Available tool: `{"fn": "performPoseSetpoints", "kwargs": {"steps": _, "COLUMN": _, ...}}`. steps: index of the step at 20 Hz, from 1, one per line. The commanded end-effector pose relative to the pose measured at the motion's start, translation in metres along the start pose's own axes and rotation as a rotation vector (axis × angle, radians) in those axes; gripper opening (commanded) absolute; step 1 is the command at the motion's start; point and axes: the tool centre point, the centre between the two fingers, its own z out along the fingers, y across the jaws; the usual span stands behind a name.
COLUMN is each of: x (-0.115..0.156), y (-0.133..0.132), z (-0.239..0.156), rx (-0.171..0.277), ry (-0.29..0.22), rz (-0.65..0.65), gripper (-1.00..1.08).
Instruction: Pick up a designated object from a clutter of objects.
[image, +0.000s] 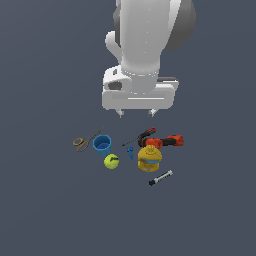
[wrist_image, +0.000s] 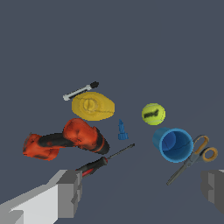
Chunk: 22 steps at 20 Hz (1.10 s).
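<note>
The tennis ball (image: 111, 161) sat yellow-green with a dark curved mark, resting just beside the blue cup (image: 102, 144) and slightly smaller than it. Scissors (image: 84, 141) lay by the cup's other side. The yellow container (image: 149, 158), drill (image: 167, 141), screwdriver (image: 140, 136), small blue piece (image: 130, 152) and marker (image: 161, 177) clustered apart from the ball.

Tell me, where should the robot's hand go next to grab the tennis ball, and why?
Probably sideways and down, until the gripper sits over the tennis ball. Its jaws are open and empty, high above the clutter. The ball lies close beside the blue cup, so there seems little room on that side.
</note>
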Motion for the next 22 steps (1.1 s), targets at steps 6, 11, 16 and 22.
{"fn": "performPoseSetpoints", "kwargs": {"steps": 6, "x": -0.002, "y": 0.001, "z": 0.004, "rx": 0.000, "ry": -0.006, "rz": 0.012, "gripper": 1.00}}
{"fn": "performPoseSetpoints", "kwargs": {"steps": 11, "x": -0.005, "y": 0.004, "z": 0.009, "rx": 0.000, "ry": -0.014, "rz": 0.025, "gripper": 1.00}}
{"fn": "performPoseSetpoints", "kwargs": {"steps": 16, "x": -0.005, "y": 0.003, "z": 0.008, "rx": 0.000, "ry": -0.014, "rz": 0.027, "gripper": 1.00}}
{"fn": "performPoseSetpoints", "kwargs": {"steps": 22, "x": -0.004, "y": 0.004, "z": 0.010, "rx": -0.001, "ry": -0.014, "rz": 0.012, "gripper": 1.00}}
